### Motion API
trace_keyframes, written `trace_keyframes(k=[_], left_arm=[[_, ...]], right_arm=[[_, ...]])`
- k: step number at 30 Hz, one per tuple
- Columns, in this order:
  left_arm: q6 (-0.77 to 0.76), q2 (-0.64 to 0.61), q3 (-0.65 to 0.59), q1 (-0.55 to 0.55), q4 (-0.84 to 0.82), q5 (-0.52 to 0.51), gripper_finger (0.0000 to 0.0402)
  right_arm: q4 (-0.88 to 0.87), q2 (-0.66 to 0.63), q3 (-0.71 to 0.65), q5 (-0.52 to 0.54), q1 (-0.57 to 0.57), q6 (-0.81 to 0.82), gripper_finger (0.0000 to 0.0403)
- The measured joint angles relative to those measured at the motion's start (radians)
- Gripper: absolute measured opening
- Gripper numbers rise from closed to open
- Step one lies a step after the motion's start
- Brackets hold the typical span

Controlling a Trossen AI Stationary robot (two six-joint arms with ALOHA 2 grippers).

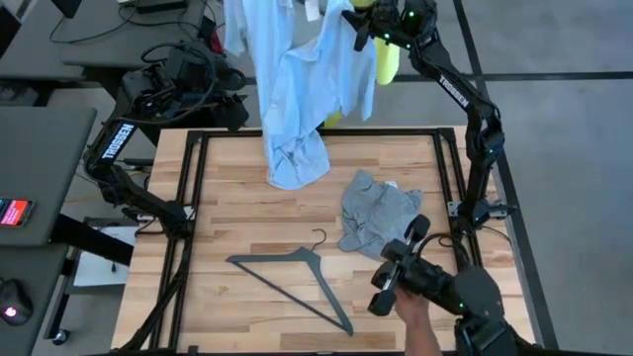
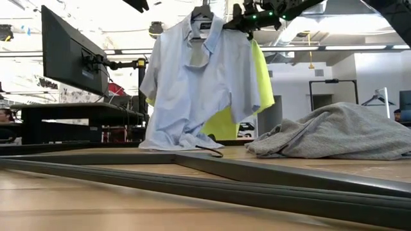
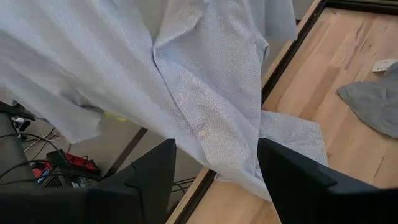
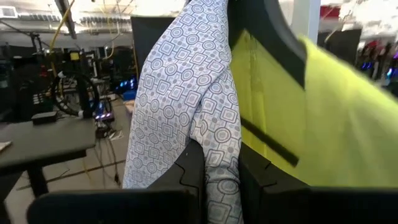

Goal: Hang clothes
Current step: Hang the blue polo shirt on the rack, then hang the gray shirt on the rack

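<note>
The right tool (image 4: 214, 177) was raised at the far edge of the worktop (image 1: 247, 218), its fingers narrowed onto the shoulder fabric of the pale blue collared shirt (image 1: 297, 89); the shirt hung from a hanger (image 2: 203, 13) with its hem resting on the wood, and the neon-yellow T-shirt (image 2: 260, 80) hung just behind it. The left tool (image 3: 214, 180) stood wide, holding nothing, near the blue shirt's lower part at the far left corner. The grey T-shirt (image 1: 376, 213) lay crumpled on the worktop's right half, a dark hanger (image 1: 287, 272) flat beside it, and a person's hand (image 1: 415, 321) was at the near edge.
</note>
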Motion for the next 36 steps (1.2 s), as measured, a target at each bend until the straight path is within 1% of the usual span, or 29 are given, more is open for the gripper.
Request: trace_keyframes(k=[13,15,18,21,22,25,29,31,33,35,36], left_arm=[[0.031,0.0,0.0,0.002,-0.012,0.0,0.0207],[0.032,0.0,0.0,0.002,-0.013,0.0,0.0207],[0.029,0.0,0.0,0.002,-0.018,0.0,0.0207],[0.004,0.0,0.0,0.002,-0.026,0.0,0.0207],[-0.006,0.0,0.0,0.002,-0.033,-0.001,0.0207],[-0.044,0.0,0.0,0.01,-0.064,-0.001,0.0207],[-0.105,0.0,0.0,0.013,-0.13,0.001,0.0207],[-0.134,0.0,0.0,0.013,-0.147,0.031,0.0207],[-0.167,0.0,0.0,0.013,-0.14,0.124,0.0207],[-0.192,-0.008,-0.001,0.013,-0.122,0.218,0.0207],[-0.195,-0.016,-0.002,0.011,-0.12,0.24,0.0207]], right_arm=[[-0.037,0.002,0.0,-0.007,-0.015,-0.017,0.0033],[-0.053,0.0,0.0,-0.006,-0.014,-0.017,0.0055],[-0.097,-0.003,0.0,0.001,-0.011,-0.027,0.012],[-0.2,-0.033,-0.001,0.006,-0.019,-0.129,0.0184],[-0.244,-0.051,-0.001,0.023,-0.021,-0.182,0.0203],[-0.373,-0.116,0.0,0.08,-0.03,-0.313,0.0241],[-0.538,-0.194,0.0,0.114,-0.032,-0.357,0.0254],[-0.618,-0.235,0.0,0.114,-0.018,-0.359,0.0254],[-0.714,-0.27,0.0,0.095,0.001,-0.367,0.0253],[-0.837,-0.29,0.0,0.054,0.026,-0.369,0.0252],[-0.908,-0.295,0.0,0.029,0.045,-0.369,0.0251]])
